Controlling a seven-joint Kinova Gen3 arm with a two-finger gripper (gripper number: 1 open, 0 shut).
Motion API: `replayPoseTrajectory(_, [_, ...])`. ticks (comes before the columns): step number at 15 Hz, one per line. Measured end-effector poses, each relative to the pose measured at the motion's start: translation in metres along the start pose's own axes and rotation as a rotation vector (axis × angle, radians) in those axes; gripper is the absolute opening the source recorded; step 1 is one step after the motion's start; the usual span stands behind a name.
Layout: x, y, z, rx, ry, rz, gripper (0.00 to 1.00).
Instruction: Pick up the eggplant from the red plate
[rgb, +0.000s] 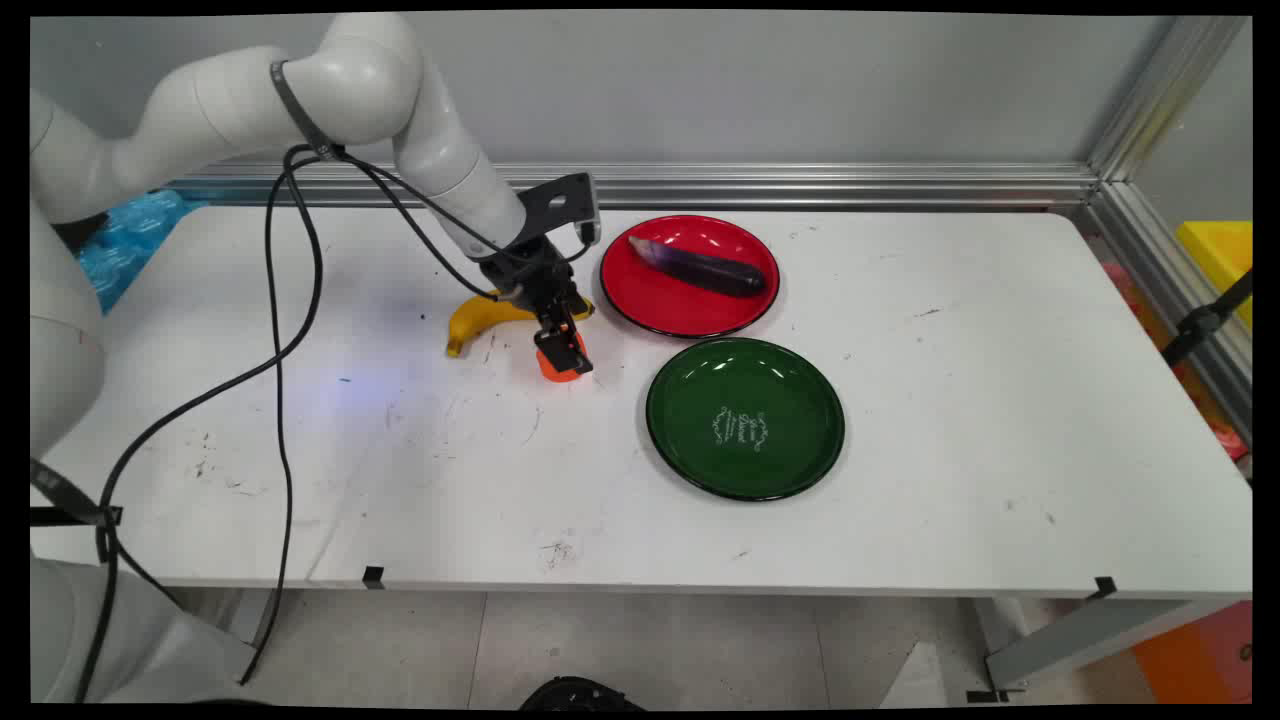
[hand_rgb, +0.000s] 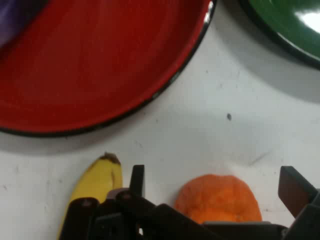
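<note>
- Gripper (hand_rgb: 215, 182): fingers spread wide, straddling the orange (hand_rgb: 218, 198) without gripping it.
- Orange: on the table (rgb: 900, 480), beside the banana (hand_rgb: 97, 182), near the red plate (hand_rgb: 100, 75).
- Handling, judged: light, round, slightly yielding; best gripped across its middle.

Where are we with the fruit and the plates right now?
Eggplant already lies on the red plate. The open gripper straddles the orange, not yet closed on it. The banana lies on the table, and the green plate is empty.
</note>
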Motion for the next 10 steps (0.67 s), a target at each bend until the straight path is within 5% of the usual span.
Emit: replayPoseTrajectory(10, [0.022,0.014,-0.036,-0.018,-0.034,0.026,1.00])
